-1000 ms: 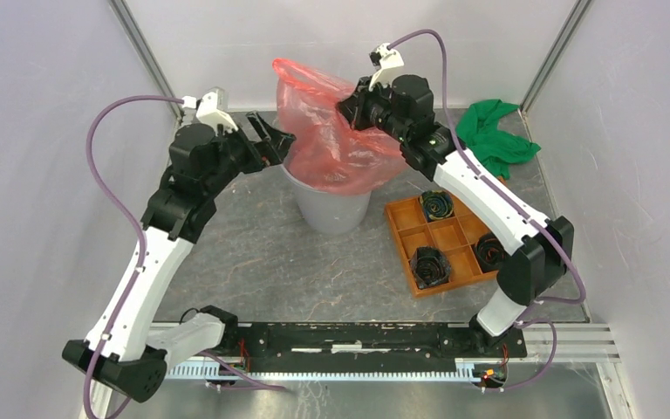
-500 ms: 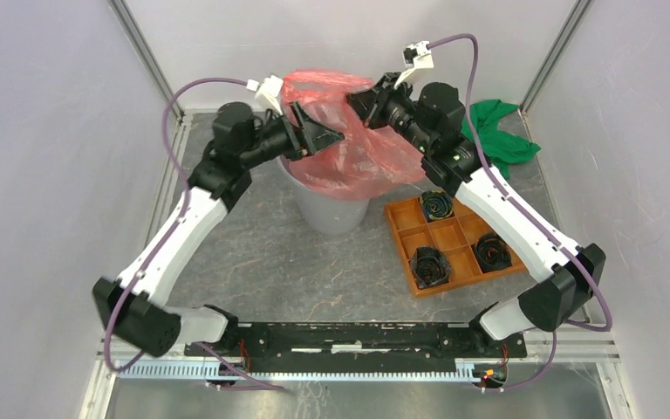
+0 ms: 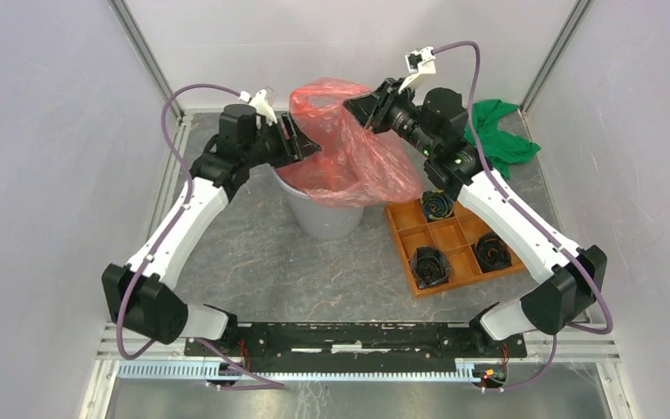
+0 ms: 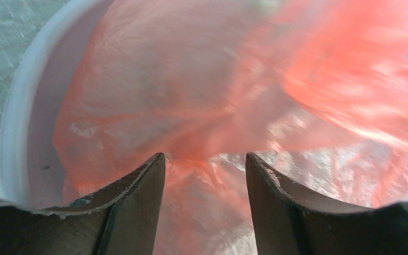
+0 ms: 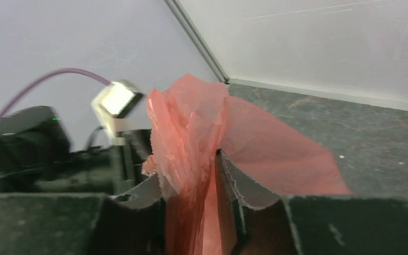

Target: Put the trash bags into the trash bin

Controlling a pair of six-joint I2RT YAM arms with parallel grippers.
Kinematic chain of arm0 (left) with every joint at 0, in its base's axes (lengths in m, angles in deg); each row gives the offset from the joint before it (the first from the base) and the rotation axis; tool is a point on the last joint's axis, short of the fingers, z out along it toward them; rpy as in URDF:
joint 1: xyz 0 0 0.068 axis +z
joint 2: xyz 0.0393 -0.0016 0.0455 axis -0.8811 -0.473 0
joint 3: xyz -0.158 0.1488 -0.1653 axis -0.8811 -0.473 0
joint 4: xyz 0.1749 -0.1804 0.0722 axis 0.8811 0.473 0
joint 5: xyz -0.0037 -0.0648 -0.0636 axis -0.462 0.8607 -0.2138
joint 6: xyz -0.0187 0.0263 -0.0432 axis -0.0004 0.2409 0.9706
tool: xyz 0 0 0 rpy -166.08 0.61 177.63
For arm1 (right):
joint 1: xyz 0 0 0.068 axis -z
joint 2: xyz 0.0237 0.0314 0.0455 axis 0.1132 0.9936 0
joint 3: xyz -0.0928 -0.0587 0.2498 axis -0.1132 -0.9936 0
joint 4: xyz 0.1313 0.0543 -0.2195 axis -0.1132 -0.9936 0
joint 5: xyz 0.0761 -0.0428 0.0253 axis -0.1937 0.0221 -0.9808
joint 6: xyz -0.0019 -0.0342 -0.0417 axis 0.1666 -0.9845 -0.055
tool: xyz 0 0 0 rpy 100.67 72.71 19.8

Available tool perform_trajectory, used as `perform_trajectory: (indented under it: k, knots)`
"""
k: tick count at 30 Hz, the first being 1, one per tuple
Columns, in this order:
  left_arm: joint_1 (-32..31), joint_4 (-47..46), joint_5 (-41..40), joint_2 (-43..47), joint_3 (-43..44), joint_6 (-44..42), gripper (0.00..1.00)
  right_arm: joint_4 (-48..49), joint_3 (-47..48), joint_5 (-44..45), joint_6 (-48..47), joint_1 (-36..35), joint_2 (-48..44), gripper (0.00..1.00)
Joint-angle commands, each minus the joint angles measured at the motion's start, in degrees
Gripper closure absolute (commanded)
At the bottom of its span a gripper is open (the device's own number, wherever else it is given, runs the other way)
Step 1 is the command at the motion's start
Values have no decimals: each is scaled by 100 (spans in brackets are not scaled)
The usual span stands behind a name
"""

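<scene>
My right gripper [image 5: 215, 159] is clamped on a gathered bunch at the top of the bag [image 3: 349, 161]. I hold it high so the film hangs and its lower part drops into the bin [image 3: 324, 216] rather than lying on the table. My left gripper [image 4: 204, 156] is at the left side of the bin's rim with its fingers spread and nothing pinched between them (film billows just ahead of the tips, and I cannot tell whether it touches them). I judge it is placed there to press the loose film down inside.

The bag is part in, part out. Its lower end sits within the mouth of the bin, while a wide fold bulges over the rim on the side toward the orange tray [image 3: 447, 234]. Its long axis runs steeply from the pinched top down to the bin, and the lower end points into the opening.
</scene>
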Motion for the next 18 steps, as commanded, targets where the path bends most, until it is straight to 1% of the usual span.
perform_trajectory:
  k: [1, 4, 6, 7, 8, 11, 13, 15, 16, 17, 18]
  knots:
    - [32, 161, 152, 771, -5, -880, 36, -378, 269, -15, -882, 100, -112, 61]
    - [32, 286, 112, 907, -81, -1041, 38, -529, 328, -224, -1415, 102, -137, 38]
    - [37, 322, 78, 879, -57, -1025, 45, -947, 446, -222, -1933, 101, -169, 28]
    - [37, 306, 110, 842, -27, -990, 47, -1195, 520, -197, -2149, 98, -196, 24]
    - [37, 296, 172, 788, -1, -952, 47, -1509, 595, -160, -2390, 96, -240, 20]
    - [37, 294, 549, 593, 108, -878, 40, -1999, 576, -2, -2834, 102, -519, 7]
    - [33, 275, 809, 528, 118, -798, 36, -2033, 327, -48, -3062, 98, -791, 2]
    - [32, 91, 1158, 568, -43, -494, 32, -2143, 173, -45, -3287, 99, -990, 2]
    - [21, -236, 1450, 656, -263, -231, 29, -2270, 177, -6, -3405, 97, -1038, 2]
    - [2, -669, 1762, 827, -536, 223, 24, -2438, 207, 38, -3521, 96, -1075, 2]
    - [-25, -997, 1908, 978, -754, 432, 21, -2556, 221, 81, -3600, 98, -1099, 4]
